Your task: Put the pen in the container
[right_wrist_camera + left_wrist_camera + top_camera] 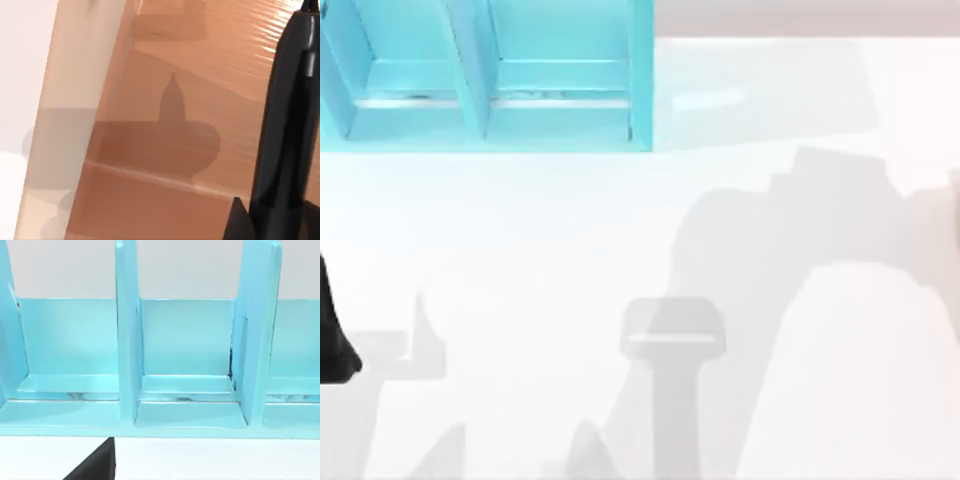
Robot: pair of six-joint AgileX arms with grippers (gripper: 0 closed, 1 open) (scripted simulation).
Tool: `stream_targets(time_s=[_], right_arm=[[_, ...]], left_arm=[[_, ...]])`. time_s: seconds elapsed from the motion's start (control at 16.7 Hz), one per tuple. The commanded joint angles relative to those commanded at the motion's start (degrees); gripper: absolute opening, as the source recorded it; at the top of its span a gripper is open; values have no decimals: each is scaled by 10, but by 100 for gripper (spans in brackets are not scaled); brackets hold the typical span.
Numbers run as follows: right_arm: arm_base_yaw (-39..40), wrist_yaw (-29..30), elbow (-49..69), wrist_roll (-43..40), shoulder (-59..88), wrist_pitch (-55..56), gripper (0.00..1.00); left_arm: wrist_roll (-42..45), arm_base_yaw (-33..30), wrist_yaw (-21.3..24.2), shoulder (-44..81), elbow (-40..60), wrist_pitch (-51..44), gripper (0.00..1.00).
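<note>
Turquoise container [490, 75] at the far left of the white table [520, 250], split by upright dividers [127, 335] into open compartments. Pale scuffs and dark streaks along the compartment floors, seen from the left wrist.

Left gripper [95, 466] low in front of the container, facing its middle compartments, with a bare strip of table between. Only a black wedge of it in sight; whether spread or closed cannot be told. Black part of the left arm [335, 330] at the table's left edge, well nearer than the container.

Right gripper [257, 220] pinching the pen [290, 125], a dark finger [237, 217] pressed against its lower barrel. Slim black pen, held tilted, a silver-grey band [310, 65] up near the upper end. Held in the air, over a brown, pale-rimmed object at the right of the table [65, 125]; exact place relative to the container cannot be told. Grey shadows of the arms across the table, to the right of the container and nearer.
</note>
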Motion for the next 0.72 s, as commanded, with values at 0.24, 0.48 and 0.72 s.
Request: stream_targets(time_s=[0.24, 0.48, 0.72], right_arm=[[-170, 1, -163, -20, -110, 51, 0], [-242, -25, -233, -69, -187, 109, 0], [-247, -30, -238, -75, -193, 113, 0]], left_arm=[[0, 0, 0, 0, 0, 0, 100], [0, 0, 0, 0, 0, 0, 100], [0, 0, 0, 0, 0, 0, 100]])
